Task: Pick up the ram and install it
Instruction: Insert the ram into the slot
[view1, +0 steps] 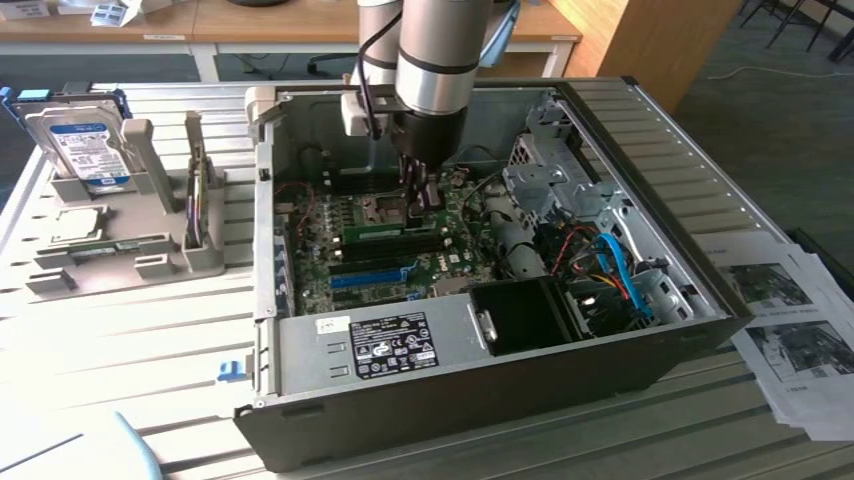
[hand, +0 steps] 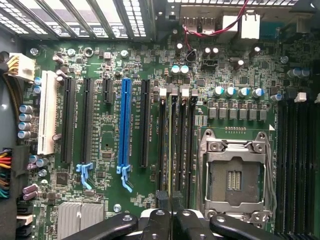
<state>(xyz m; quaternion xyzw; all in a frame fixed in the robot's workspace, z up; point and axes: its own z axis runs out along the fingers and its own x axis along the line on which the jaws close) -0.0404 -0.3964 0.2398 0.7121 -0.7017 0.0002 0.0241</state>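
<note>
**Claw pinched on the ram at its slot**

From the exterior view, the arm reaches straight down into an open computer case (view1: 467, 410). The case lies on its side on the slatted counter (view1: 134, 340), so the board faces up and can be worked from above. The claw (view1: 424, 205) is low over the board. Just beside its tips the ram (view1: 374, 231) stands on edge, a green strip along the black memory slots, near the blue slot (view1: 371, 276). Toward the exterior view's left, a grey holder (view1: 120, 250) keeps a hard drive (view1: 83, 145) upright, well apart from the work. Printed sheets (view1: 787, 320) lie by the case at the exterior view's right.

In the wrist view, the camera looks flat down on the motherboard (hand: 107, 137). The ram (hand: 172, 140) shows edge-on as a thin pale-green line. It runs inside one of the black memory slots, between the blue slot (hand: 125, 122) and the processor socket (hand: 235, 175). The claw (hand: 171, 200) has its fingers drawn close together, and the stick's edge runs in between them. I'd say it is clamped on one end of the ram, keeping it square to the slot. Whether the stick is fully seated I can't tell.
</note>
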